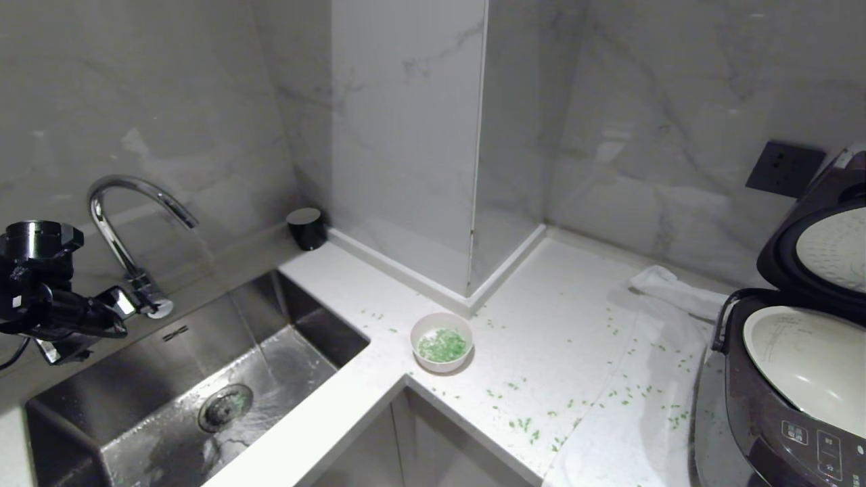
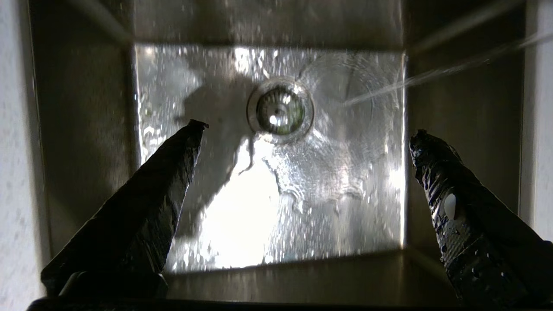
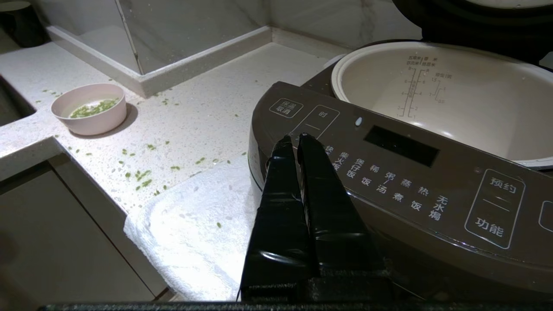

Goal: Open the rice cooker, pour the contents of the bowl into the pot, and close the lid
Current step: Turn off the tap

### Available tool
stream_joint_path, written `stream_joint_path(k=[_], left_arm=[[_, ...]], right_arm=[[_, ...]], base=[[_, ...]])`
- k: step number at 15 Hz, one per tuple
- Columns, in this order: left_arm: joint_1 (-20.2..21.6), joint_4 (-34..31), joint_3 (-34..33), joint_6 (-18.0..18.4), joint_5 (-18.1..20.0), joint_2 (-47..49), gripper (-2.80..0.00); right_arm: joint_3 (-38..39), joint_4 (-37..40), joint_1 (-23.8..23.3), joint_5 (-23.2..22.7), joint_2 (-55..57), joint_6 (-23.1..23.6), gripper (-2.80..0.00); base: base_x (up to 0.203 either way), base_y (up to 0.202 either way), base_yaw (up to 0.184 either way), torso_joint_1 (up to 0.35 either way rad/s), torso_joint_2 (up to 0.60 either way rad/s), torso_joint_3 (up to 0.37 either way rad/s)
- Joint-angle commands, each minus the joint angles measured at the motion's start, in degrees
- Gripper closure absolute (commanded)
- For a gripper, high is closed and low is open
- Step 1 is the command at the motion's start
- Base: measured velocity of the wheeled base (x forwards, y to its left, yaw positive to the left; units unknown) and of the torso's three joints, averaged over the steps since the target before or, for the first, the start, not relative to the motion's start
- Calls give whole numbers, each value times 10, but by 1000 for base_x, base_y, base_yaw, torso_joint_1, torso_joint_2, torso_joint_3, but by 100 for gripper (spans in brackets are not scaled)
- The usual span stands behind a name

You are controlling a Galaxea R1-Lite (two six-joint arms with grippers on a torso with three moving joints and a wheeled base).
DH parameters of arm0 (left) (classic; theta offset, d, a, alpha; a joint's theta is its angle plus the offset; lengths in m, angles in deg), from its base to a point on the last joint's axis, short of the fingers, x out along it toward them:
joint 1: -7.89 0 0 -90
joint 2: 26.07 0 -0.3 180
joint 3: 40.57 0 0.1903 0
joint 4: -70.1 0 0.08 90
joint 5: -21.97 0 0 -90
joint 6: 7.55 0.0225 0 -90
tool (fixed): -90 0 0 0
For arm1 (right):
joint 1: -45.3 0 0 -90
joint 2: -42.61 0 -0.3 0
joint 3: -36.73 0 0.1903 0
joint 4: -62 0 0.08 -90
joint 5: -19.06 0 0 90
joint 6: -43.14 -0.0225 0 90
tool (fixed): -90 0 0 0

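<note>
Over the steel sink (image 2: 86, 129) we hold our left claw (image 2: 306, 129), its two black fingers (image 2: 142, 203) spread as wide as they go and gripping nothing; below it we see the wet sink floor, the round drain (image 2: 280, 110) and a thin stream of water (image 2: 432, 73) running in from the curved chrome faucet (image 1: 128, 223). From the head view that arm (image 1: 40, 291) sits at the far left edge, beside the faucet. Our right claw (image 3: 293, 137) is parked in front of the rice cooker (image 3: 389, 172), fingers pressed together and empty, tips just over the front control panel. We see the rice cooker at the right end of the white surface (image 1: 541, 304) with the lid (image 1: 812, 250) standing up, its pale dimpled plate facing us, and the cream-white pot (image 1: 805, 358) exposed and holding nothing that we can see. The bowl (image 1: 442, 341) stands upright on the surface near the corner by the sink, well apart from the cooker, with the green grain-like bits (image 1: 442, 345) lying in its bottom. More green bits are scattered across the surface between bowl and cooker, and some lie on the white towel (image 1: 649, 379) spread beside and under the cooker. A small black cup (image 1: 306, 228) stands against the marble wall behind the sink, and a dark wall socket (image 1: 785, 168) sits above the cooker.
</note>
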Motion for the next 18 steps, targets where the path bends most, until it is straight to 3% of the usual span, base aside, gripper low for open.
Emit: stream_joint_path(k=[1,4,8,13,14,18], left_arm=[[13,51,9,-2,-5,51,-280],[10,84,36,-9,-36,100,-280],[4,83,135,-47,-90,180,-280],[3,83,196,-54,-96,216,-280],[5,83,208,-55,-101,224,0],[10,82,243,-56,-121,248,0]], right_arm=[[0,0,1,0,0,0,0],[0,0,0,0,0,1,0],[0,0,0,0,0,0,0],[0,0,1,0,0,0,0],[0,0,0,0,0,0,0],[0,0,0,0,0,0,0]], base=[[0,0,0,0,0,0],[0,0,0,0,0,0],[0,0,0,0,0,0],[0,0,0,0,0,0],[0,0,0,0,0,0],[0,0,0,0,0,0]])
